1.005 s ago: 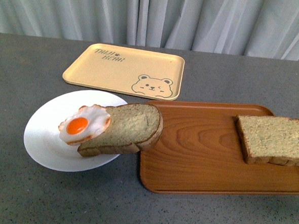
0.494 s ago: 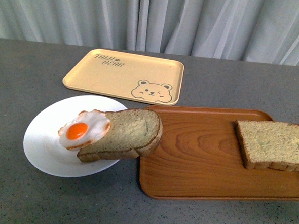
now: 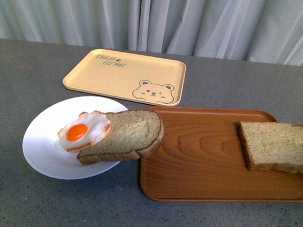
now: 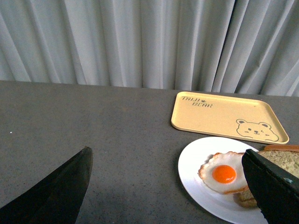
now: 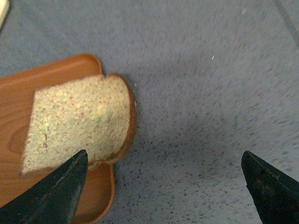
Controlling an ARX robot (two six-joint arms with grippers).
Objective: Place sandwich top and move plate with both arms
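The sandwich top (image 3: 278, 147) lies at the right end of the brown wooden tray (image 3: 205, 163), its far edge hanging over the tray's rim. In the right wrist view the slice (image 5: 79, 121) lies beside my open, empty right gripper (image 5: 163, 191), which is over bare table, one finger (image 5: 56, 196) near the slice. The white plate (image 3: 42, 137) holds a fried egg (image 3: 83, 131) and a domed bread slice (image 3: 127, 135) that leans onto the wooden tray's edge. My left gripper (image 4: 166, 196) is open and empty, just left of the plate (image 4: 196, 172). Neither arm shows in the front view.
A cream bear-print tray (image 3: 125, 76) lies behind the plate; it also shows in the left wrist view (image 4: 224, 114). Grey curtains hang behind the table. Bare grey tabletop (image 4: 93, 126) stretches left of the plate.
The whole scene sits at about the same height in the front view as one second ago. The plate, both slices and the trays keep their places relative to each other.
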